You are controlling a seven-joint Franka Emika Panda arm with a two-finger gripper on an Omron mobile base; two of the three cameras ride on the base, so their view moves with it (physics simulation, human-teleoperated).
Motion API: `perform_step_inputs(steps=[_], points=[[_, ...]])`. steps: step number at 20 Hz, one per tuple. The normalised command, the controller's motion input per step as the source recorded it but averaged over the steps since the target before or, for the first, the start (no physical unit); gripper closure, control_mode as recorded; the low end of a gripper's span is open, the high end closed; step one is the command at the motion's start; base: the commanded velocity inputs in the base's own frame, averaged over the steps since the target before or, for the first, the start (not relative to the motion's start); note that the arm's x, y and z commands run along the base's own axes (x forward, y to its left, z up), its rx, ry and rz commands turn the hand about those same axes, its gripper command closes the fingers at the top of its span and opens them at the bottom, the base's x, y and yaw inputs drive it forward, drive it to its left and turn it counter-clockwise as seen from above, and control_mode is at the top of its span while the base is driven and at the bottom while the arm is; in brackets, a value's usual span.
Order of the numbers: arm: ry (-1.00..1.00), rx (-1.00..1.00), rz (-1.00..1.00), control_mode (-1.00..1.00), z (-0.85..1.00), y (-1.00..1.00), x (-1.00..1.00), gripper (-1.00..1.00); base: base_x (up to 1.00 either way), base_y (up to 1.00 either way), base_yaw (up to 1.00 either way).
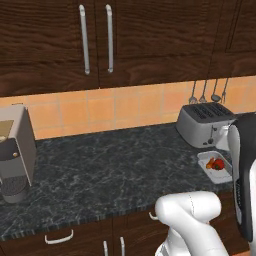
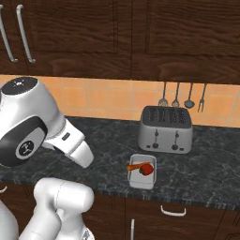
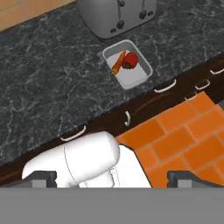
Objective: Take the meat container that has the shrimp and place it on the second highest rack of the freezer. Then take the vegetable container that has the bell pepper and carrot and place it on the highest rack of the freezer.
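- The gripper (image 3: 112, 179) is high above the cabinet fronts and orange floor, its jaws spread wide, gripping nothing.
- The vegetable container (image 3: 128, 64), a shallow white tray, sits on the dark marble counter (image 3: 52, 83) near its front edge, just before the toaster (image 3: 116, 15).
- Inside lie the carrot (image 3: 118, 62) and the red bell pepper (image 3: 130, 60), touching.
- No writing is readable.

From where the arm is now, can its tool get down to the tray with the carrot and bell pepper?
Probably yes. The tray sits near the counter's front edge, apart from the toaster behind it, with nothing above it. The open tool is high and off the counter, so it must first travel over.
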Motion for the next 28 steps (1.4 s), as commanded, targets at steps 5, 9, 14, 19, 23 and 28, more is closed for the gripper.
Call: perform_step_inputs(steps=[5, 9, 14, 19, 23, 28], points=[[0.01, 0.09, -0.38, -1.00, -0.21, -0.99, 0.36, -1.00, 0.00, 0.00, 0.00], [0.01, 0.02, -0.24, -1.00, -0.36, -0.77, 0.21, -1.00, 0.00, 0.00, 0.00], [0.06, 0.00, -0.07, -1.00, -0.32, -0.22, 0.06, -1.00, 0.00, 0.00, 0.00], [0.05, 0.05, 0.00, -1.00, -0.89, -0.05, 0.04, -1.00, 0.00, 0.00, 0.00], [0.15, 0.16, -0.07, -1.00, -0.48, 0.00, 0.21, -1.00, 0.00, 0.00, 0.00], [0.06, 0.04, -0.04, -1.00, -0.37, -0.03, 0.43, -1.00, 0.00, 0.00, 0.00]])
